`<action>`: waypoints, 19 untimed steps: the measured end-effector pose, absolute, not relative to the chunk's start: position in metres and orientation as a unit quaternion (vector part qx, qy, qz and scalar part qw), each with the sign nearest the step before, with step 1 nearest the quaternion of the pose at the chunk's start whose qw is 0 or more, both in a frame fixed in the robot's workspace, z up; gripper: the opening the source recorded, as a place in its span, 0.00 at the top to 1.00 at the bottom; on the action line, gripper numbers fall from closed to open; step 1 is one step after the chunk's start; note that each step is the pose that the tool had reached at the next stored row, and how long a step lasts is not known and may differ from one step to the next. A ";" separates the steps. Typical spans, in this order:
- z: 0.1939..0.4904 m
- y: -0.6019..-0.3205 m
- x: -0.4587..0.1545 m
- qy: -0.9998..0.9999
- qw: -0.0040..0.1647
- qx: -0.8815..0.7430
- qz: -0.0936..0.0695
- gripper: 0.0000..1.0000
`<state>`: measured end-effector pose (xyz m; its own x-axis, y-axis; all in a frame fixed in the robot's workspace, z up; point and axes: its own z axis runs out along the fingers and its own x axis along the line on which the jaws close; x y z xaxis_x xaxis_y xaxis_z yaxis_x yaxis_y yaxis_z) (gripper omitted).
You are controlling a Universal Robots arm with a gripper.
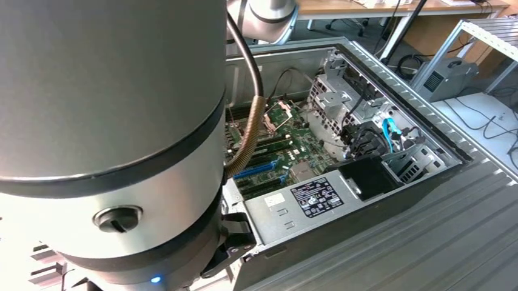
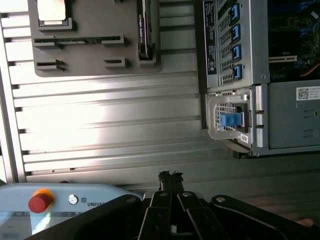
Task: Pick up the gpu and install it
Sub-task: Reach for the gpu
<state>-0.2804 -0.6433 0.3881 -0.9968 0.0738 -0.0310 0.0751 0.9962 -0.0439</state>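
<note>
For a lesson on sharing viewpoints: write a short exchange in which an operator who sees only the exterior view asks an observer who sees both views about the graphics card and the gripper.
Operator: I can see the open computer case. Where is the graphics card?
Observer: The graphics card stands on edge in a grey tray on the ribbed table, outside the case.
Operator: Is the gripper holding it?
Observer: No. The gripper is shut and apart from the card, and I see nothing between its fingers.
</note>
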 end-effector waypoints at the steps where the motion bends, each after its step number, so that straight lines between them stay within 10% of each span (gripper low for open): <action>1: 0.388 -0.644 -0.280 0.999 0.015 0.037 -0.023 0.89; 19: 0.388 -0.651 -0.280 0.999 0.015 0.037 -0.028 0.89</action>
